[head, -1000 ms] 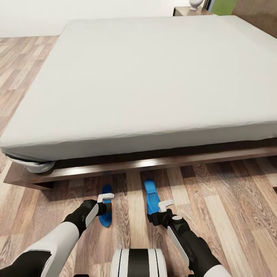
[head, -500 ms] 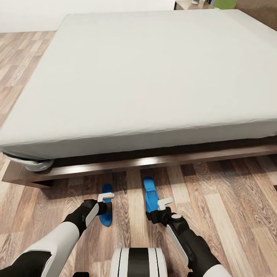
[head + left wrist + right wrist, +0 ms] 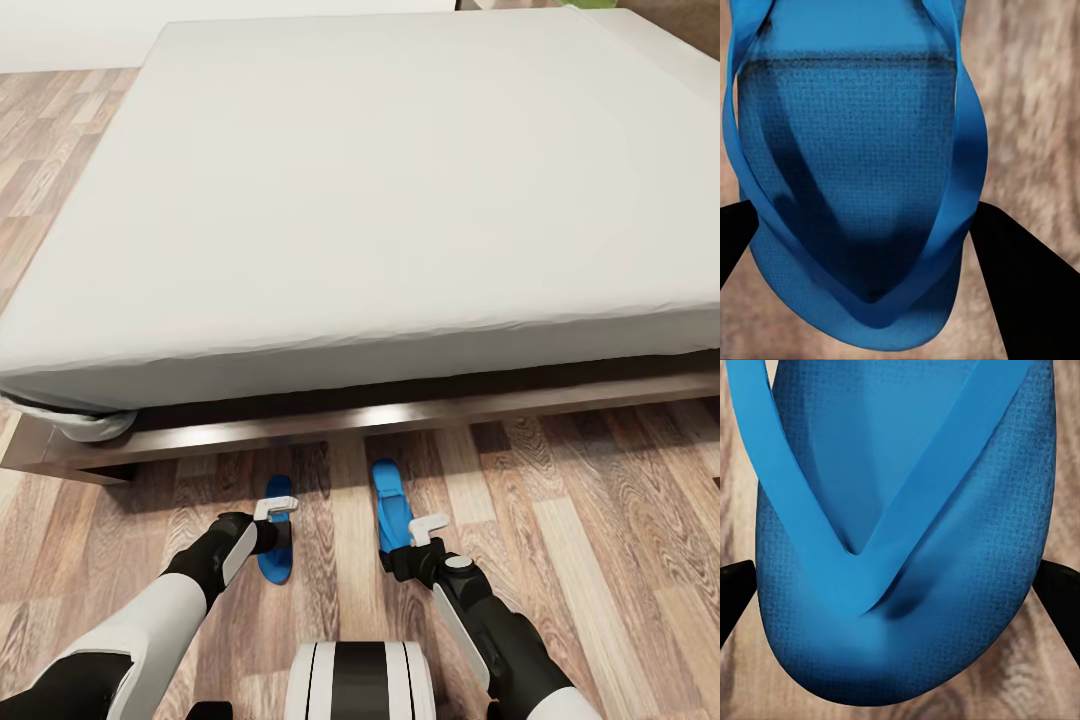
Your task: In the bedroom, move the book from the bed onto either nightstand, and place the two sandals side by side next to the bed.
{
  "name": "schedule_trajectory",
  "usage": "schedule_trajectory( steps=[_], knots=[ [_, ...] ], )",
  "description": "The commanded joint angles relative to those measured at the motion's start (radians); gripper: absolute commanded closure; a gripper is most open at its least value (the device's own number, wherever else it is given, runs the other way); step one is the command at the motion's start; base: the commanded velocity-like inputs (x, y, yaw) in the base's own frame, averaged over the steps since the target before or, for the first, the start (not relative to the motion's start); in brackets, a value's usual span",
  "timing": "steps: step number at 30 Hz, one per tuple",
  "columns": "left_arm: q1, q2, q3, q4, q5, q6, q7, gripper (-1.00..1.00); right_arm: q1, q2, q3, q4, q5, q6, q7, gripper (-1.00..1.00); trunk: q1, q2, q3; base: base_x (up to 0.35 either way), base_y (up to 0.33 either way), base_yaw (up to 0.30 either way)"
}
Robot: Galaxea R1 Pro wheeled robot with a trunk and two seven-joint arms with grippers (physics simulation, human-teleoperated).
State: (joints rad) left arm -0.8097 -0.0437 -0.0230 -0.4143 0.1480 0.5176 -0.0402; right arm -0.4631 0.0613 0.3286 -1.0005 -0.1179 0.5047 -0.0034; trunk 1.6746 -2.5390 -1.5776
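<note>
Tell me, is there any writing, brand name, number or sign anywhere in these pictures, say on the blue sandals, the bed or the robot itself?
None can be read.
Left sandal: plain blue sole and straps, no lettering, close up in the left wrist view too.
Right sandal: the same, no brand or number.
Bed: bare pale mattress on a dark wooden frame, no tag.
Robot arms and trunk: plain black and white, no markings.
Wood floor: grain only.

Bright blue sandals (image 3: 385, 500); pale grey-white bed (image 3: 380, 200); brown wood-grain floor (image 3: 600, 520).

Each gripper covers part of its sandal (image 3: 275, 545) (image 3: 392, 505); bed (image 3: 400, 230) cut off.
</note>
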Motion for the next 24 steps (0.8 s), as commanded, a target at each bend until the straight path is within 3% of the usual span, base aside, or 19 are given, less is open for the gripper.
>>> schedule_trajectory(
  steps=[1, 4, 5, 19, 24],
  knots=[
    [0.001, 0.001, -0.005, 0.034, 0.018, -0.030, 0.005, 1.00, 0.000, 0.000, 0.000, -0.001, -0.008, 0.005, 0.000, 1.00, 0.001, 0.000, -0.001, 0.000, 0.000, 0.000],
    [0.001, 0.001, -0.005, 0.034, 0.018, -0.030, 0.006, 1.00, 0.000, 0.000, 0.000, -0.001, -0.008, 0.005, 0.000, 1.00, 0.001, 0.000, -0.001, 0.000, 0.000, 0.000],
    [0.001, 0.001, -0.005, 0.034, 0.018, -0.030, 0.006, -1.00, 0.000, 0.000, -0.001, -0.001, -0.008, 0.005, 0.000, 1.00, 0.001, 0.000, -0.001, 0.000, 0.000, 0.000],
    [0.001, 0.002, -0.005, 0.032, 0.018, -0.031, 0.005, -1.00, 0.000, -0.001, -0.003, -0.001, -0.008, 0.005, -0.001, 1.00, 0.001, 0.000, -0.001, 0.000, 0.000, 0.000],
    [0.001, 0.002, -0.003, 0.030, 0.019, -0.031, 0.004, -1.00, 0.000, -0.002, -0.003, 0.000, -0.008, 0.005, -0.001, 1.00, -0.002, 0.001, 0.019, 0.000, 0.000, 0.000]
  ],
)
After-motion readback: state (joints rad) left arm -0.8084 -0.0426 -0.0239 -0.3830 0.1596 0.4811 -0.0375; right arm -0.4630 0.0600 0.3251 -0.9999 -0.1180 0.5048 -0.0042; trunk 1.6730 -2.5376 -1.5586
